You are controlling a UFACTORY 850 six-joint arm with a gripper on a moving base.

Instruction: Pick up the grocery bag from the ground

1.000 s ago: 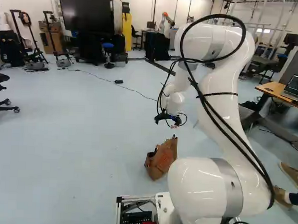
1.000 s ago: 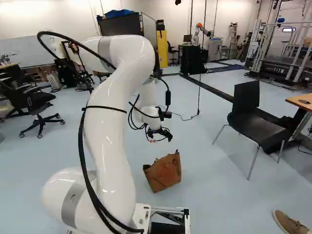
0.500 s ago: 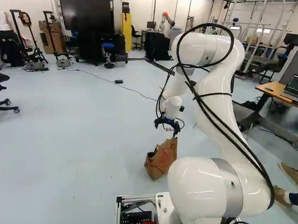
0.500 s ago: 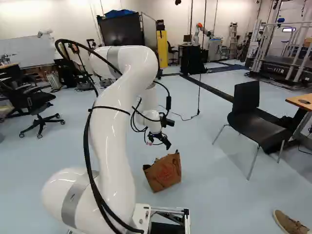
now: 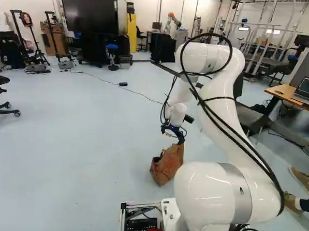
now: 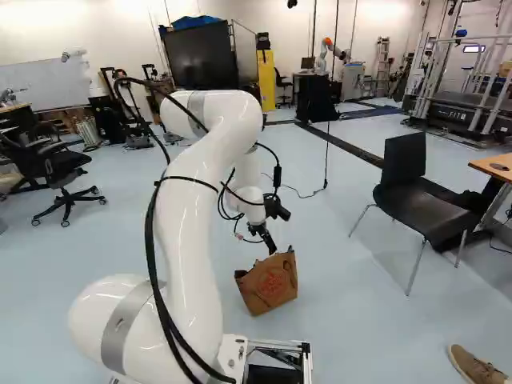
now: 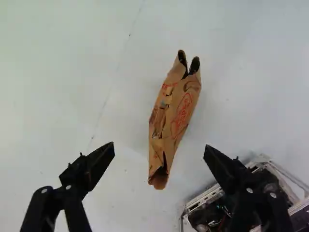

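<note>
Grocery bag (image 5: pixel 167 166) unmoved, gripper (image 5: pixel 172 136) now lower & closer vs. prev.

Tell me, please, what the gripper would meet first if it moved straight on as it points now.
Most likely the paper bag: in the wrist view it shows ahead of the gripper, in line with the gap between its open fingers. Depth is unclear.

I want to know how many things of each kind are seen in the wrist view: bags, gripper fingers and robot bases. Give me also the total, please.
Paper grocery bag: 1
Black gripper fingers: 2
Metal-framed robot base, partly in view: 1
Total: 4
</note>
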